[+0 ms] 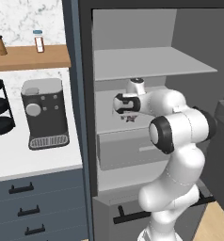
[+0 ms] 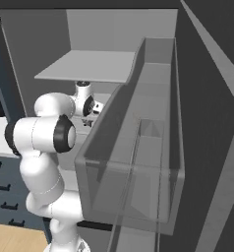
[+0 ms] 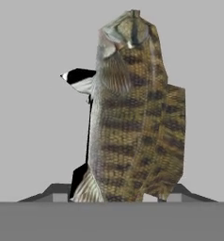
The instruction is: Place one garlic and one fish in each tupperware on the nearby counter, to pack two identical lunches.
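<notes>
The open fridge (image 1: 151, 61) takes up most of both base views, its grey shelf (image 1: 151, 63) above the claw (image 1: 129, 116) and its pull-out drawer (image 1: 128, 148) just below it. The transparent door bin (image 2: 138, 162) stands to the claw's right in the right base view. Off to the claw's left runs the white marble tabletop (image 1: 20, 155), carrying a dark coffee machine (image 1: 44, 113) well apart from the claw. The white arm (image 1: 180, 136) bends in from below and reaches into the fridge between shelf and drawer. In the hand view the stout, brown, mottled fish (image 3: 135, 117) lies on the grey fridge shelf just above the drawer straight ahead of the claw, its body running between the two fingertips (image 3: 60, 194). The tips stand on either side of the fish, partly apart; whether they already press on it cannot be told.
</notes>
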Available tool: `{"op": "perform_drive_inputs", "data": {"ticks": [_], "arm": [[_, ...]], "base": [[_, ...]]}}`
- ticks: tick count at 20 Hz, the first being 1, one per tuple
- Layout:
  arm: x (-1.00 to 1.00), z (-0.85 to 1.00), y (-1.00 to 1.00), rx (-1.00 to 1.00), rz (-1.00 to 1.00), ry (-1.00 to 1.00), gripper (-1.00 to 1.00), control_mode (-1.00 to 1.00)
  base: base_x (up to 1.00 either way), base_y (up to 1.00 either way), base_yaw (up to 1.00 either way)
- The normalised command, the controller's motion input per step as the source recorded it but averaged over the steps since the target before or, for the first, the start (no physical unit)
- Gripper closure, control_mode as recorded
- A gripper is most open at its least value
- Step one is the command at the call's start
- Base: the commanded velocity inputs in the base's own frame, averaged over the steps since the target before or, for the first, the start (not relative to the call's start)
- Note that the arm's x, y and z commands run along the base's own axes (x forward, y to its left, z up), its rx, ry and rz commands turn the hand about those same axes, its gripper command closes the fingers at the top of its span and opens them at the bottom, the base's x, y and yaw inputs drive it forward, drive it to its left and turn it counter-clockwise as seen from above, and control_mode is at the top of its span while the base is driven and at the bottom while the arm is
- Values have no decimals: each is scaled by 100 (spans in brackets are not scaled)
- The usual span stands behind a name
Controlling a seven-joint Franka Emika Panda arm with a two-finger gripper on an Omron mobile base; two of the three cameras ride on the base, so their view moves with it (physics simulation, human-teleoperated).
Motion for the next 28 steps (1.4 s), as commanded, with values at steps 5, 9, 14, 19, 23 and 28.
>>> {"op": "perform_drive_inputs", "data": {"ticks": [5, 9, 14, 19, 23, 28], "arm": [[-98, -33, 0, -4, 0, -13, 100, -100], [-100, 7, -1, 0, 0, -21, 100, -100], [-100, 58, -14, 0, 0, -15, 100, -100], [-93, 100, -12, 0, 0, -5, 100, -100], [-83, 74, -2, -2, 0, 0, 100, -100], [-69, 13, 0, -3, -1, 7, 100, -100]], "base": [[0, 0, 0], [0, 0, 0], [0, 0, 0], [0, 0, 0], [0, 0, 0], [0, 0, 0]]}}
